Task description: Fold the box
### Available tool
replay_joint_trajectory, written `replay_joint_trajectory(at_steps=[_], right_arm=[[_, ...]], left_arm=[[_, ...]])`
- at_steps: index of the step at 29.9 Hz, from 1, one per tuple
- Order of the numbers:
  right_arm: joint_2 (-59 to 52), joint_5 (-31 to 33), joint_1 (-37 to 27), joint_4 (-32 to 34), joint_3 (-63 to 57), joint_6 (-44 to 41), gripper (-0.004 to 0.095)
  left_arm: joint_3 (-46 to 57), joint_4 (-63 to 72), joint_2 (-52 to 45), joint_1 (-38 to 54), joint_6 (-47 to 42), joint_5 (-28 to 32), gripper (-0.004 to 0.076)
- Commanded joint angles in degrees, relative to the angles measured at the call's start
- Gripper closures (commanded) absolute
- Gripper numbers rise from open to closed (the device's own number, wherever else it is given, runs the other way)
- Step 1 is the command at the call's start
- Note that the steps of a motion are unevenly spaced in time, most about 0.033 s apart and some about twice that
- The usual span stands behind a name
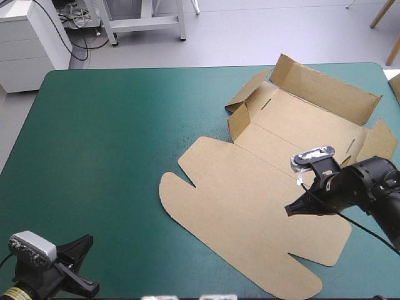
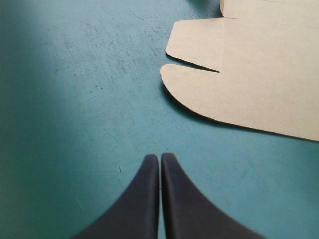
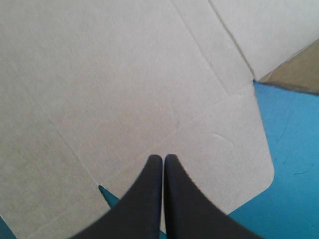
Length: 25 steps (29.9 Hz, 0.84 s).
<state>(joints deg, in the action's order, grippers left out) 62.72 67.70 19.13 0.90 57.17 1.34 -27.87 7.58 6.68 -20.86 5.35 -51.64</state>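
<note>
High view: brown box [image 1: 262,206] lay on the right half of the teal-green surface [image 1: 106,137], mostly flat. Its far wall and a side flap toward the far right corner stood raised; the wide panel with rounded flaps lay flat toward the near edge. Right gripper [image 1: 289,210] hung over the near right part of the board, fingers together in a point. Left gripper [image 1: 80,245] sat at the near left corner, well apart from the box.

Left wrist view: left gripper [image 2: 160,158] with fingers pressed together, nothing between them, over bare surface [image 2: 75,99]. Box [image 2: 259,74] ahead and off to one side, two rounded flaps split by a slit, not touching the gripper.

Right wrist view: right gripper [image 3: 163,158] with fingers together, holding nothing, above flat board of the box [image 3: 124,74] near a rounded corner flap. There was no contact with the board. Surface [image 3: 294,164] showed beyond the flap's edge
</note>
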Motion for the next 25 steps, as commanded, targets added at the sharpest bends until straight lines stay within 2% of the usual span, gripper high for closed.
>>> replay_joint_trajectory(at_steps=[1, 7, 13, 16, 20, 25], right_arm=[[-1.35, -0.68, -0.05, 0.93, 5.71, -0.77, 0.0910], [-1.47, -0.57, -0.29, 2.14, 9.97, -0.99, 0.0910], [-2.15, -0.57, -0.29, 8.19, 10.71, -4.27, 0.0925], [-2.65, -0.57, -0.96, 9.10, 11.12, -4.64, 0.0930], [-3.11, -0.57, -6.54, 8.06, 11.50, -4.03, 0.0930], [-3.11, -0.57, -16.58, 1.94, 11.50, 1.70, 0.0930]], left_arm=[[-1.23, 0.83, 0.99, -0.35, -0.16, 4.08, 0.0731], [-1.23, 0.83, 0.99, -0.35, -0.16, 4.08, 0.0731], [-1.23, 0.83, 0.99, -0.35, -0.16, 4.08, 0.0731], [-1.23, 0.83, 0.99, -0.35, -0.16, 4.08, 0.0731], [-1.23, 0.83, 0.99, -0.35, -0.16, 4.08, 0.0731], [-1.23, 0.83, 0.99, -0.35, -0.16, 4.08, 0.0731]])
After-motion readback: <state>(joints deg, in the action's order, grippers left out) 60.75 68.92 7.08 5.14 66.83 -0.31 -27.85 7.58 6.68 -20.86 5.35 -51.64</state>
